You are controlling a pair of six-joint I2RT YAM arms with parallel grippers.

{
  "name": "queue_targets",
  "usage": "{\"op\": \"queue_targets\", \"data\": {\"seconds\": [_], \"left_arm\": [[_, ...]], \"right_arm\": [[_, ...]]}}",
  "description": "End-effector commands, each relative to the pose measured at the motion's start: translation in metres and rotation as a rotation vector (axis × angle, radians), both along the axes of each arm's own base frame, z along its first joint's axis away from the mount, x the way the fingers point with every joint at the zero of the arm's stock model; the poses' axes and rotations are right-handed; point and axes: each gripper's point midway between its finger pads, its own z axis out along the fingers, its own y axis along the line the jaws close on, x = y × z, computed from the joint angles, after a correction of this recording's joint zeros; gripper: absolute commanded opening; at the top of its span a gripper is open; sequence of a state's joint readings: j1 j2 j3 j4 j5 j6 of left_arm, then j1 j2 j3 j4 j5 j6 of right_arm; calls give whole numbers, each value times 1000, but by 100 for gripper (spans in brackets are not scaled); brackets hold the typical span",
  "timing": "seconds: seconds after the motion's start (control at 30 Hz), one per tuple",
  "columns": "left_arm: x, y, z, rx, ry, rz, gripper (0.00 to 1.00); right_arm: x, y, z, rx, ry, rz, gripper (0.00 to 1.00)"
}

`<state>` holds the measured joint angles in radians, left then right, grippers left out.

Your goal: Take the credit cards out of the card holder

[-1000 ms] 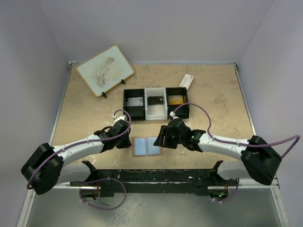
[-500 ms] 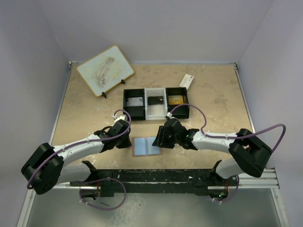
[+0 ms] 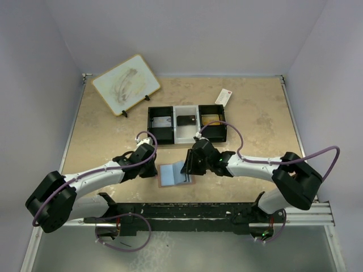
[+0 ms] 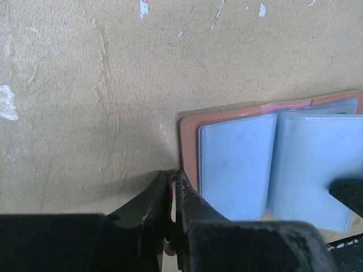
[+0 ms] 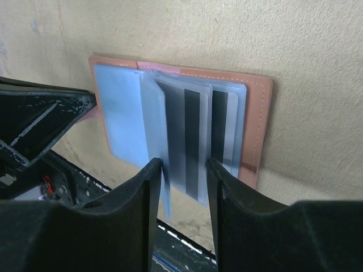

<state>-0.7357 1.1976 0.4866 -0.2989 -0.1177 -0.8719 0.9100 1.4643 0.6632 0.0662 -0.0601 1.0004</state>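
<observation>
The salmon-tan card holder (image 3: 170, 176) lies open on the table, its bluish clear pockets facing up. My left gripper (image 3: 155, 168) is shut on the holder's strap at its left edge (image 4: 173, 180). My right gripper (image 3: 189, 168) stands open over the holder's right half, its fingers straddling raised pocket leaves (image 5: 182, 170). Credit cards with dark stripes (image 5: 191, 133) show inside those leaves. The left finger touches a leaf; the right finger stands just clear. The leather cover (image 5: 258, 122) shows beyond them.
A black-and-white three-compartment tray (image 3: 150, 126) sits behind the holder with a card in each compartment. A white packet with a red end (image 3: 223, 97) lies at the back right. A framed board (image 3: 125, 84) leans at the back left. The black rail (image 3: 187, 212) runs along the near edge.
My right gripper has moved left over the holder's right half and its jaws have narrowed. The right pocket leaves now stand raised. The left gripper has held still.
</observation>
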Motion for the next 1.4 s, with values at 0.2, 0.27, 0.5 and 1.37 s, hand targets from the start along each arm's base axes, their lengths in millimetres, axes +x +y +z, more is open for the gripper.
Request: {"op": "queue_targets", "data": {"seconds": [0.2, 0.27, 0.5, 1.37], "left_arm": [[3, -6, 1, -8, -3, -18, 0], [3, -6, 2, -7, -3, -18, 0], [1, -5, 1, -6, 1, -19, 0], [0, -4, 0, 1, 3, -26, 0]], "right_arm": [[11, 10, 28, -42, -74, -4, 35], [13, 7, 27, -69, -78, -15, 36], [9, 11, 27, -68, -74, 3, 46], [13, 12, 19, -161, -76, -10, 67]]}}
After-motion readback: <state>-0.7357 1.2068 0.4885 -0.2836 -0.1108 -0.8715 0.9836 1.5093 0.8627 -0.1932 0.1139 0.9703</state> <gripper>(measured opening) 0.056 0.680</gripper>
